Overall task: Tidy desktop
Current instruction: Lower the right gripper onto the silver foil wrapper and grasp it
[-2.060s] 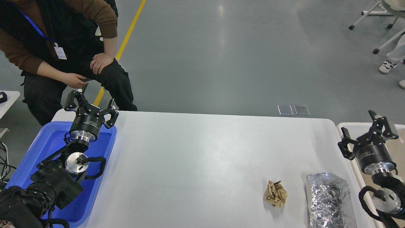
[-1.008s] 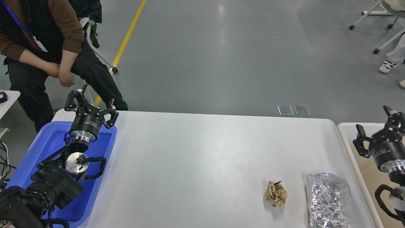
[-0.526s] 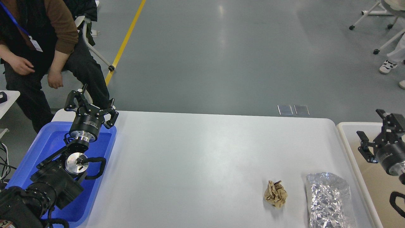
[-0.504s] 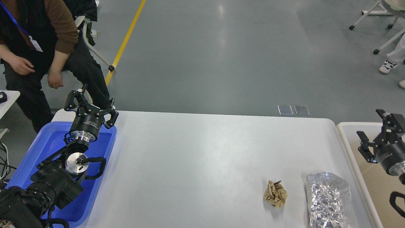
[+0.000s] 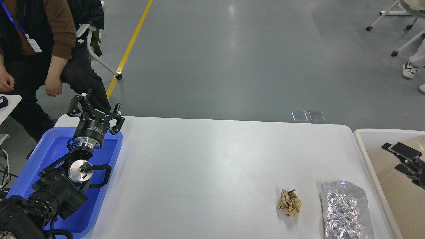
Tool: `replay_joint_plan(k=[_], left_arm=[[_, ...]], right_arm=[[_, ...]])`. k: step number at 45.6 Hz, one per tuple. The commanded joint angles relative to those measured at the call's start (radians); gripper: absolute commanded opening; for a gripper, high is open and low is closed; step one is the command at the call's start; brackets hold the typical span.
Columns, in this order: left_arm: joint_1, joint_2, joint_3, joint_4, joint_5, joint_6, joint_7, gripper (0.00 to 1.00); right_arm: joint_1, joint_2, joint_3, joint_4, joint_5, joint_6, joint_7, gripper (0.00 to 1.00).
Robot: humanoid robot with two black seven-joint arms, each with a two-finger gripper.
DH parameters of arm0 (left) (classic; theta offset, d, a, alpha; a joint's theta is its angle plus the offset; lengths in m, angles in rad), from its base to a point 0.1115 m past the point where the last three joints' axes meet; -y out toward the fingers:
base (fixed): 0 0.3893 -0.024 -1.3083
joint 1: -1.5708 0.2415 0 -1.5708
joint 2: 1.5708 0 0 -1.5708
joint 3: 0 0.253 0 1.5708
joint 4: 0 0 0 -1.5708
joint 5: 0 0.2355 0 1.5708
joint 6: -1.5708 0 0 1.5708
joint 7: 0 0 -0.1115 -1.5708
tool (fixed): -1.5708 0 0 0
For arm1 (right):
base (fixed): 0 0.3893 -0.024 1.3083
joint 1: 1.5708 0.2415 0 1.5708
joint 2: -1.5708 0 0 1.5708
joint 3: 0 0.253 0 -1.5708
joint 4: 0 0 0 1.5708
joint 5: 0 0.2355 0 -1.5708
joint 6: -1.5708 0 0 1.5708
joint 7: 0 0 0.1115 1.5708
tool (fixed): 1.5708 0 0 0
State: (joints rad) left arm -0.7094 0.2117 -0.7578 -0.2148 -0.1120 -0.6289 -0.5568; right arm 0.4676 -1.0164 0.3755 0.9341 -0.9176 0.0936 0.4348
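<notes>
Lying broad and white across the middle of the view, the desktop [image 5: 206, 166], and carrying just two bits of litter near its front right corner: a crumpled brown paper ball [image 5: 289, 203] and, just beside it to the right but apart, a flattened silver foil bag [image 5: 347, 210]. Judging the step in hand as clearing these two into the beige bin [image 5: 365, 133] standing against the desktop's right edge.

Hanging over that bin, the right gripper [image 5: 393, 156], partly cut off by the view's edge; not being able to tell whether its fingers are spread or pressed together. Holding nothing that shows.

Doing it well, probably:
- taking the foil bag first, being nearest the bin and lying between the gripper and the ball;
- coming down from above with fingers wide, closing across the bag's narrow width, not its length;
- expecting slippery, crackling foil and squeezing gently, avoiding a skid toward the table's front edge;
- lifting clear of the bin's white rim before letting go;
- pinching the paper ball at its middle, being light and liable to roll.

Waiting well apart on the far left, the left gripper [image 5: 98, 106], fingers [image 5: 74, 104] spread and pinching nothing, poised above the blue tray [image 5: 49, 149]. Leaving it there, being too far from either piece.
</notes>
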Motion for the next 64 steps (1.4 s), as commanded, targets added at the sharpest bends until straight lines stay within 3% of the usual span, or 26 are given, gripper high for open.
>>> replay_joint_plan(k=[1,15,40,64], left_arm=[[0.001,0.0,0.0,0.0,0.0,0.0,0.0,1.0],[0.001,0.0,0.0,0.0,0.0,0.0,0.0,1.0],[0.001,0.0,0.0,0.0,0.0,0.0,0.0,1.0],[-0.001,0.0,0.0,0.0,0.0,0.0,0.0,1.0]], right_arm=[[0.048,-0.059,-0.159,0.009,-0.204,0.0,0.044,1.0],[0.043,-0.048,-0.237,0.045,-0.392,-0.018,0.062,0.98],[0.014,0.119,-0.343,-0.052,-0.374,-0.172,0.078,0.94],[-0.029,0.174,-0.375,-0.116,-0.376,-0.225,0.078,0.81]])
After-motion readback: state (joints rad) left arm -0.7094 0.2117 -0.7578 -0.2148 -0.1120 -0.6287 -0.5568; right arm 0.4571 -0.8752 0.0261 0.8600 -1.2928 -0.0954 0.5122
